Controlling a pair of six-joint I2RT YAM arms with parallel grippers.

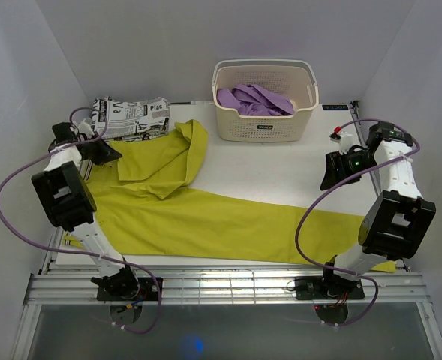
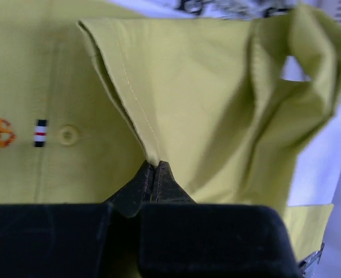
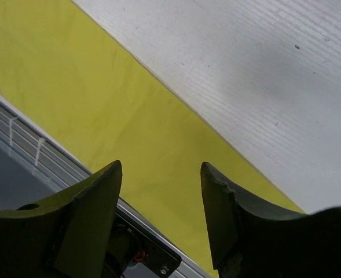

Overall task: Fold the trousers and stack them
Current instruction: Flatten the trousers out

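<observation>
Left wrist view showed my left gripper (image 2: 153, 169) clamped on a fold of the trousers (image 1: 205, 221) by the table's (image 1: 281, 169) left edge; their legs ran rightward under my right gripper (image 3: 161, 176), jaws spread.

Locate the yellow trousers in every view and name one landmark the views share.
Top external: trousers spread left to right along the near edge.
Left wrist: they fill the frame, with a fold pinched in the shut left gripper.
Right wrist: a diagonal band beneath the open right gripper.
Shared landmark: the white tabletop bordering the cloth.
</observation>
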